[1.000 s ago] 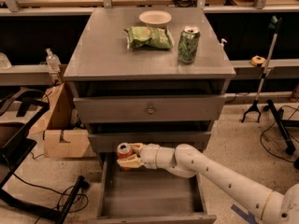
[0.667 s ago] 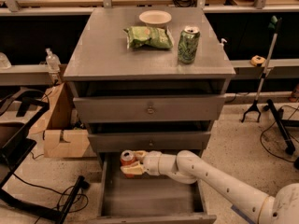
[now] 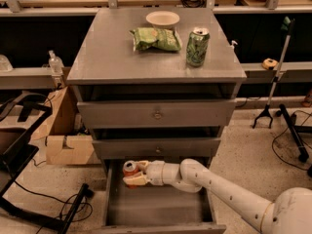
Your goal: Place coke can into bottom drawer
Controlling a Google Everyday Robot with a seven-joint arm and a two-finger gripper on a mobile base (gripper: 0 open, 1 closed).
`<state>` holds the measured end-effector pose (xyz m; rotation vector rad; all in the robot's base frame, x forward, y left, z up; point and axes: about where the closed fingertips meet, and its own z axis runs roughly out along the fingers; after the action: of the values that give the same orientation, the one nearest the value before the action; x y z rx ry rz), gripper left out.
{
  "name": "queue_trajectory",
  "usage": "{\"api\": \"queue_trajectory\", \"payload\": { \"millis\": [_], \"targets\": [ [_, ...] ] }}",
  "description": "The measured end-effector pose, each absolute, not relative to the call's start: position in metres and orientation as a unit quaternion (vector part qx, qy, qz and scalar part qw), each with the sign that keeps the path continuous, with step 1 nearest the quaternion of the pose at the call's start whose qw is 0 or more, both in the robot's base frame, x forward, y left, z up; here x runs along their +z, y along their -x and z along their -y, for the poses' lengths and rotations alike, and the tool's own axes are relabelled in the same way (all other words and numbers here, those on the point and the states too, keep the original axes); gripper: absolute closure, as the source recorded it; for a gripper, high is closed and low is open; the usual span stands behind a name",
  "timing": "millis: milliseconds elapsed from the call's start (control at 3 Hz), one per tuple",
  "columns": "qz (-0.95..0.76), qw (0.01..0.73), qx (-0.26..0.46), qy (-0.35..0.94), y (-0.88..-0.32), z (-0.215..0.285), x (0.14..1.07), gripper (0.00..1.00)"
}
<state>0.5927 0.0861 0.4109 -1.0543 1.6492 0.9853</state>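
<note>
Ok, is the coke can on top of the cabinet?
No, the gripper holds the coke can inside the open bottom drawer.

No readable text (coke can, in end effector over bottom drawer: illegible).

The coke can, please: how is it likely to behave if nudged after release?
The coke can looks rigid, so the end effector, holding it upright inside the bottom drawer, probably won't crush it. Being tall and round, it may tip and roll if nudged.
</note>
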Motion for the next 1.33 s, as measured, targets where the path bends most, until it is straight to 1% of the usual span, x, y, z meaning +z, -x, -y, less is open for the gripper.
{"api": "queue_trajectory", "payload": {
  "millis": [667,1333],
  "targets": [
    [-0.620,0.429,0.451,0.478,-0.579,-0.130,0.298,1.00],
    [-0.651,0.433,0.438,0.444,-0.597,-0.106,0.191,1.00]
  ]
}}
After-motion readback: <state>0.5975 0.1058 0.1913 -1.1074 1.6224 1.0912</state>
